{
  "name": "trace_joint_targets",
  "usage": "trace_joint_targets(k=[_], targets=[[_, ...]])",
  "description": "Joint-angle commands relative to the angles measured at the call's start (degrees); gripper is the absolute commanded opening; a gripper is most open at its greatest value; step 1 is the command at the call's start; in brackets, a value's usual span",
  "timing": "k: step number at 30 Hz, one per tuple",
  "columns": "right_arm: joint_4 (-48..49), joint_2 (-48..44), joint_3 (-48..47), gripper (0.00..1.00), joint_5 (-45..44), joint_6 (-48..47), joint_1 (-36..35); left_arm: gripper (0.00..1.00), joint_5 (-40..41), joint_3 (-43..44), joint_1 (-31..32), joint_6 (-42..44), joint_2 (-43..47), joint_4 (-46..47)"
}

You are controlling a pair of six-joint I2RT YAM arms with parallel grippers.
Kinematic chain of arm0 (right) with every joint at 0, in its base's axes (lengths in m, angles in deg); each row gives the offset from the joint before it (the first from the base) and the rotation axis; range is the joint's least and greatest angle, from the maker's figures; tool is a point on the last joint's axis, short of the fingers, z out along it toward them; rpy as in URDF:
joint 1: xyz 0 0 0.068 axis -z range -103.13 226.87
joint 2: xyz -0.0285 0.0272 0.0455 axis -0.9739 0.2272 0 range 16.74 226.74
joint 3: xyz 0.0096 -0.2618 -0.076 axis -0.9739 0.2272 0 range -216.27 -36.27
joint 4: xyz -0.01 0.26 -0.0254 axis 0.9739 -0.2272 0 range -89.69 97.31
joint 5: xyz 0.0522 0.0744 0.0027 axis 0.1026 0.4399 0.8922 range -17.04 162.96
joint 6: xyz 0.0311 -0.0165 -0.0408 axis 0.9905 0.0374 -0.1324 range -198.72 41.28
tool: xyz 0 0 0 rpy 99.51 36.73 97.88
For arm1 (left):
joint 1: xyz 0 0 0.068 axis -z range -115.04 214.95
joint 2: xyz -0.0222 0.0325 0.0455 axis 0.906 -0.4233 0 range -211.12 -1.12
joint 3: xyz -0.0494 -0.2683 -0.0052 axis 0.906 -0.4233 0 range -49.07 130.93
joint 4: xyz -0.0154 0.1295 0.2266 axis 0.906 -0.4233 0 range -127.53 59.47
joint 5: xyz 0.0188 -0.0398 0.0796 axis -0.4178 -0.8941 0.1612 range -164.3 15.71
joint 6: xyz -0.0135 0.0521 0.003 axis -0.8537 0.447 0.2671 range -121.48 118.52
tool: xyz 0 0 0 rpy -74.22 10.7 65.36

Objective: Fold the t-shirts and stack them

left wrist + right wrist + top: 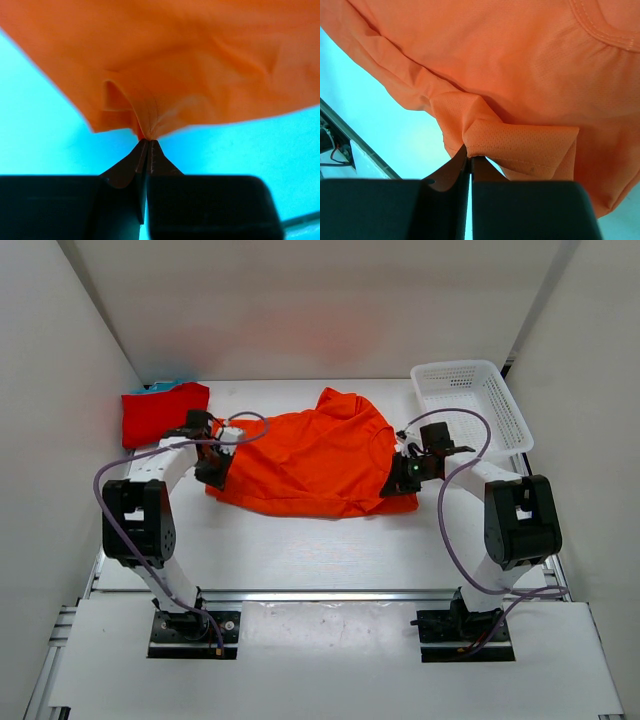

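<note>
An orange t-shirt [315, 460] lies spread and rumpled in the middle of the table. My left gripper [212, 472] is shut on a pinch of its left edge; in the left wrist view the cloth [200, 60] bunches into my closed gripper [148, 141]. At the shirt's right side my right gripper [400, 480] is shut on a folded sleeve, with that gripper [469, 157] tight together. A red t-shirt [165, 412] lies folded at the back left, and a teal-blue t-shirt [160, 386] peeks out behind it.
A white mesh basket [470, 400] stands at the back right corner. White walls close in the table on the left, right and back. Purple cables loop from both arms over the table.
</note>
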Motion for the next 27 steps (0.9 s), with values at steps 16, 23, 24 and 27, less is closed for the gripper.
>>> trace_joint_targets(k=[16,23,24,27], targets=[[-2.6,0.0,-0.4,0.0,-0.4,-3.1,-3.5,0.52,1.0,-6.1,1.9,-0.5,4.4,5.9],[-2.7,0.3,-0.6,0.0,-0.5,-3.2,-3.5,0.52,2.7,-4.4,3.6,-2.3,-0.3,5.6],[-2.8,0.0,-0.6,0.0,-0.5,-3.4,-3.4,0.52,3.7,-3.9,3.6,-2.4,-0.7,5.1],[-2.7,0.3,-0.6,0.0,-0.6,-3.4,-3.0,0.5,3.4,-3.0,2.8,-2.9,-2.5,4.7]])
